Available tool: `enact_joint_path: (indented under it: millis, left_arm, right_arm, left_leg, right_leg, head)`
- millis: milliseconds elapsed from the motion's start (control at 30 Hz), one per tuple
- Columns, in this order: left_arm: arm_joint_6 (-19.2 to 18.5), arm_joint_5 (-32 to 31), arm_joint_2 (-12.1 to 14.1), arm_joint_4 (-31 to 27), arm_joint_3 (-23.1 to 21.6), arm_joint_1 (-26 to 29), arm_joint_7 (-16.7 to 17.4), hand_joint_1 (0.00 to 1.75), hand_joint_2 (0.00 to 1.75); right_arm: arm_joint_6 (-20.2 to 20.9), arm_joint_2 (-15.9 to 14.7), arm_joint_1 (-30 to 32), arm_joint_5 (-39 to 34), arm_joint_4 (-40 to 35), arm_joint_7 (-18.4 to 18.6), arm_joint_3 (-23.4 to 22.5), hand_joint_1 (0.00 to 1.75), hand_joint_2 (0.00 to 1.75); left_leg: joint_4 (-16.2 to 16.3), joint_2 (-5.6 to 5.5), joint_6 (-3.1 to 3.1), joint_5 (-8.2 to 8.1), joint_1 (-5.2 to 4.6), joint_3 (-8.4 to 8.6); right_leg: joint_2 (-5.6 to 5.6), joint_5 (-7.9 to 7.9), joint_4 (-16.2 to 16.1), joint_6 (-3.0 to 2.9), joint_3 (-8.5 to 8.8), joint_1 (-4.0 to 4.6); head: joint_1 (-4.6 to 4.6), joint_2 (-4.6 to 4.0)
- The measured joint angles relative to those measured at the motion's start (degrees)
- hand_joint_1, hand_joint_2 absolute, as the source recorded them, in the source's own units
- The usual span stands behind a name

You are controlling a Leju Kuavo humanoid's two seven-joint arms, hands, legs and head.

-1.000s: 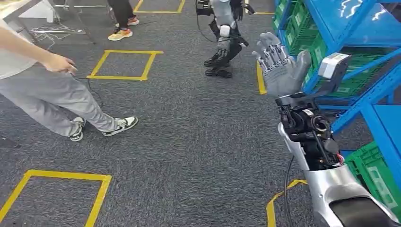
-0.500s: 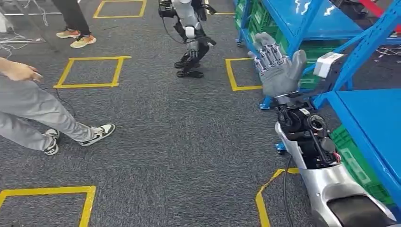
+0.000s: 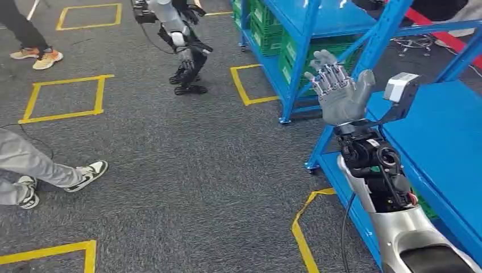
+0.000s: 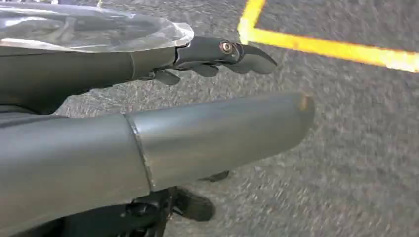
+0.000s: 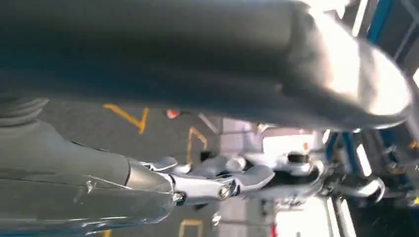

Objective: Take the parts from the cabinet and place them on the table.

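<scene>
A: Right robot hand (image 3: 339, 91) is up in front of the blue rack (image 3: 364, 62), fingers spread wide, palm bare, nothing in it.

B: And the left robot hand (image 4: 148, 138)?

A: Hanging over the grey carpet (image 3: 187, 182) beside a yellow tape line (image 4: 336, 47). Thumb and dark fingers stretched out, nothing held.

B: Any parts?

A: Can't make any out. Green crates (image 3: 267, 25) sit on the rack's lower shelves; what's inside them I can't tell.

B: Who else is around?

A: Another robot (image 3: 179, 42) stands on the carpet beyond, and a person's legs in grey trousers (image 3: 34, 165) at the left.
</scene>
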Motion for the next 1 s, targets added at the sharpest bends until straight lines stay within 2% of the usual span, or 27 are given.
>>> enact_joint_path:
  millis: [33, 67, 100, 133, 167, 200, 267, 300, 333, 367, 400, 433, 467, 500, 533, 567, 600, 633, 667, 700, 733, 767, 800, 833, 867, 967, 1000]
  left_arm:
    - [0.0, 0.0, -0.1, 0.0, 0.0, -0.1, -0.1, 0.00, 0.00]
    - [0.0, 0.0, -0.2, 0.0, 0.0, -0.1, -0.2, 0.00, 0.00]
    - [0.0, 0.0, -0.2, 0.0, 0.0, 0.1, -0.2, 0.00, 0.00]
    - [0.0, 0.0, -0.2, 0.0, 0.0, 0.4, -0.2, 0.00, 0.00]
    - [0.0, 0.0, -0.2, 0.0, 0.0, 0.6, -0.2, 0.00, 0.00]
    - [0.0, 0.0, -0.3, 0.0, 0.0, 0.7, -0.2, 0.00, 0.00]
    - [0.0, 0.0, -0.3, 0.0, 0.0, 0.6, -0.2, 0.00, 0.00]
    - [0.0, 0.0, -0.3, 0.0, 0.0, 0.4, -0.2, 0.00, 0.00]
    - [0.0, 0.0, -0.3, 0.0, 0.0, 0.3, -0.2, 0.00, 0.00]
    - [0.2, 0.0, -0.3, 0.0, 0.0, 0.2, -0.2, 0.00, 0.00]
    - [0.6, 0.0, -0.3, 0.0, 0.0, 0.2, 0.0, 0.00, 0.00]
    - [0.9, 0.1, -0.3, 0.0, 0.0, 0.4, 0.2, 0.00, 0.00]
    - [1.2, 0.1, -0.4, 0.0, 0.0, 0.5, 0.4, 0.00, 0.00]
    - [1.6, 0.1, -0.5, 0.0, 0.0, 0.5, 0.5, 0.00, 0.00]
    - [1.7, 0.0, -0.6, 0.0, 0.0, 0.6, 0.5, 0.00, 0.00]
    - [1.7, -0.2, -0.6, 0.0, 0.0, 0.8, 0.5, 0.00, 0.00]
    - [1.7, -0.3, -0.7, 0.0, 0.0, 1.1, 0.3, 0.00, 0.00]
    - [1.6, -0.5, -0.7, 0.0, 0.0, 1.2, 0.2, 0.00, 0.00]
    - [1.6, -0.5, -0.8, 0.0, 0.0, 1.3, 0.0, 0.00, 0.00]
    - [1.6, -0.7, -0.9, 0.0, 0.0, 1.2, 0.0, 0.00, 0.00]
    - [1.6, -0.8, -1.1, 0.0, 0.0, 1.1, 0.0, 0.00, 0.00]
    - [1.5, -0.8, -1.2, 0.0, 0.0, 1.1, -0.2, 0.00, 0.00]
    - [1.4, -0.9, -1.3, 0.0, 0.0, 1.0, -0.4, 0.00, 0.00]
    - [1.2, -1.0, -1.3, 0.0, 0.0, 0.9, -0.5, 0.00, 0.00]
    - [1.2, -1.1, -1.4, 0.0, 0.0, 0.8, -0.6, 0.00, 0.00]
    - [1.0, -1.3, -1.5, 0.0, 0.0, 0.3, -0.7, 0.00, 0.00]
    - [1.0, -1.4, -1.5, 0.0, 0.0, 0.0, -0.7, 0.00, 0.00]
  right_arm:
    - [0.0, 0.0, -0.1, 0.0, -0.4, -0.1, 0.0, 0.00, 0.00]
    - [0.0, 0.0, 0.0, 0.0, -0.7, 0.0, 0.0, 0.00, 0.00]
    - [0.0, 0.0, 0.2, 0.0, -0.7, 0.0, 0.0, 0.00, 0.00]
    - [0.0, 0.0, 0.5, 0.0, -0.7, 0.1, 0.0, 0.00, 0.00]
    - [0.0, 0.0, 0.8, 0.0, -0.7, 0.1, 0.0, 0.00, 0.00]
    - [0.0, 0.0, 1.1, 0.0, -0.8, 0.1, 0.0, 0.00, 0.00]
    - [0.0, 0.0, 1.3, 0.0, -1.3, 0.1, 0.0, 0.00, 0.00]
    - [0.0, 0.0, 1.2, 0.0, -1.6, 0.1, 0.0, 0.00, 0.00]
    - [0.0, 0.0, 1.2, -0.1, -1.7, 0.1, -0.1, 0.00, 0.00]
    - [0.0, -0.1, 1.1, -0.2, -1.7, 0.2, -0.1, 0.00, 0.00]
    - [0.0, -0.2, 1.4, -0.3, -1.8, 0.4, -0.1, 0.00, 0.00]
    - [0.1, -0.2, 1.5, -0.4, -2.1, 0.5, -0.1, 0.00, 0.00]
    - [0.1, -0.2, 1.9, -0.6, -2.4, 0.8, -0.2, 0.00, 0.00]
    - [0.1, -0.3, 2.5, -0.6, -2.9, 1.0, -0.3, 0.00, 0.00]
    - [0.0, -0.5, 2.8, -0.7, -3.5, 1.4, -0.6, 0.00, 0.00]
    - [-0.1, -0.6, 3.0, -0.9, -4.0, 1.9, -0.7, 0.00, 0.00]
    - [-0.3, -0.8, 3.5, -1.0, -4.7, 2.3, -0.9, 0.00, 0.00]
    - [-0.4, -0.9, 4.3, -1.2, -5.1, 2.5, -1.1, 0.00, 0.00]
    - [-0.4, -1.1, 5.4, -1.3, -5.6, 2.6, -1.3, 0.00, 0.00]
    - [-0.5, -1.4, 6.3, -1.5, -6.0, 2.7, -1.6, 0.00, 0.00]
    - [-0.5, -1.7, 7.0, -1.6, -6.5, 2.7, -1.9, 0.00, 0.00]
    - [-0.5, -1.8, 7.4, -1.6, -7.0, 2.7, -2.1, 0.00, 0.00]
    - [-0.5, -2.0, 7.5, -1.7, -7.5, 2.7, -2.4, 0.00, 0.00]
    - [-0.5, -2.2, 7.5, -1.7, -8.0, 2.6, -2.6, 0.00, 0.00]
    - [-0.5, -2.2, 7.6, -1.8, -8.4, 2.7, -2.6, 0.00, 0.00]
    - [-0.6, -2.6, 8.7, -1.8, -9.4, 2.7, -3.1, 0.00, 0.00]
    - [-0.7, -2.7, 8.8, -1.8, -9.8, 2.7, -3.1, 0.00, 0.00]
  left_leg:
    - [2.3, -2.97, -0.29, -1.64, 0.28, -0.95]
    - [6.5, -5.07, -0.42, -3.91, 0.49, -2.83]
    - [12.2, -6.35, -0.59, -6.39, 0.59, -5.61]
    - [17.2, -6.89, -0.65, -7.95, 0.60, -8.27]
    - [19.3, -7.00, -0.67, -7.82, 0.59, -9.61]
    - [18.4, -7.02, -0.61, -6.39, 0.61, -9.58]
    - [9.7, -7.62, -0.28, -0.86, 0.70, -5.92]
    - [4.6, -9.05, -0.07, 1.53, 0.82, -3.59]
    - [0.9, -11.86, 0.13, 2.19, 0.98, -1.92]
    - [-0.2, -12.64, 0.15, 1.80, 1.19, -1.48]
    - [0.0, -11.57, 0.22, 1.88, 0.98, -1.63]
    - [0.1, -11.16, 0.44, 1.77, 0.58, -1.65]
    - [-0.1, -10.23, 0.82, 1.87, 0.69, -1.42]
    - [-0.7, -9.18, 1.25, 2.15, 0.97, -1.15]
    - [-0.8, -8.65, 1.40, 2.17, 0.79, -1.01]
    - [-0.8, -7.89, 1.92, 1.97, 0.63, -1.00]
    - [-0.8, -7.05, 2.02, 1.91, 0.42, -0.97]
    - [-0.8, -6.21, 2.14, 1.83, 0.33, -0.99]
    - [-0.8, -5.45, 2.19, 1.78, 0.28, -1.00]
    - [-0.8, -4.80, 2.20, 1.75, 0.25, -0.96]
    - [-0.7, -4.05, 2.12, 1.64, 0.21, -0.93]
    - [-0.6, -3.24, 1.99, 1.52, 0.19, -0.84]
    - [-0.6, -2.40, 1.83, 1.32, 0.14, -0.62]
    - [-0.5, -1.81, 1.60, 1.13, -0.08, -0.45]
    - [-0.2, -1.22, 1.29, 0.93, -0.47, -0.54]
    - [-0.3, 1.19, 0.80, 0.85, -0.44, -0.19]
    - [0.0, 0.94, 0.36, 0.30, -0.40, -0.40]
  right_leg:
    - [0.74, 0.09, 0.0, -0.16, -0.09, -0.02]
    - [1.33, 0.18, 0.0, -0.38, -0.15, -0.14]
    - [2.22, 0.23, 0.0, -0.46, -0.21, -0.14]
    - [3.18, 0.26, 0.0, -0.52, -0.28, -0.12]
    - [4.10, 0.30, 0.0, -0.55, -0.28, -0.11]
    - [4.95, 0.32, 0.0, -0.52, -0.26, -0.11]
    - [6.74, 0.37, 0.1, -0.43, -0.21, -0.11]
    - [7.48, 0.41, 0.1, -0.34, -0.19, -0.14]
    - [8.12, 0.39, 0.2, -0.07, -0.42, -0.18]
    - [8.86, 0.36, 0.5, 0.33, -0.87, 0.12]
    - [9.38, 0.55, 0.4, 0.67, -1.13, -0.31]
    - [10.17, 0.64, 0.3, 1.03, -1.19, -0.53]
    - [11.05, 0.79, 0.1, 1.57, -1.38, -0.73]
    - [9.79, 0.38, 0.6, 1.78, -2.11, -0.48]
    - [5.98, -1.23, 2.6, 1.87, -2.80, -0.11]
    - [3.36, -3.77, 7.0, 1.96, -4.76, -0.10]
    - [2.29, -6.15, 12.1, 2.13, -7.01, -0.15]
    - [1.87, -7.87, 16.5, 2.26, -8.98, -0.21]
    - [1.66, -8.49, 19.2, 2.37, -10.13, -0.31]
    - [1.53, -7.72, 18.8, 2.41, -9.82, -0.41]
    - [1.31, -5.74, 15.6, 2.37, -8.09, -0.43]
    - [0.79, -3.28, 10.5, 2.20, -5.33, -0.40]
    - [-0.69, -0.98, 4.6, 1.93, -2.10, -0.27]
    - [-3.91, -1.41, 1.2, 1.74, -0.51, 0.26]
    - [-3.75, -1.30, 0.5, 1.17, 0.08, 0.75]
    - [-1.20, -0.97, 0.5, 0.26, -0.12, 0.65]
    - [-0.45, -0.60, 0.1, -0.26, 0.25, 0.14]
  head:
    - [-0.44, 0.00]
    - [-0.65, 0.00]
    - [-0.79, 0.00]
    - [-0.90, 0.00]
    - [-0.90, 0.00]
    - [-0.90, 0.00]
    - [-0.92, 0.00]
    - [-0.96, 0.00]
    - [-0.96, 0.00]
    - [-0.85, 0.00]
    - [-0.79, 0.00]
    - [-0.76, 0.00]
    - [-0.79, 0.00]
    - [-0.74, 0.00]
    - [-0.50, 0.00]
    - [0.00, 0.00]
    - [0.02, 0.00]
    - [0.02, 0.00]
    - [0.06, 0.00]
    - [0.07, 0.00]
    - [0.15, 0.00]
    - [0.26, 0.00]
    - [0.39, 0.00]
    - [0.46, 0.00]
    - [0.48, 0.00]
    - [-0.02, 0.00]
    - [0.00, 0.00]
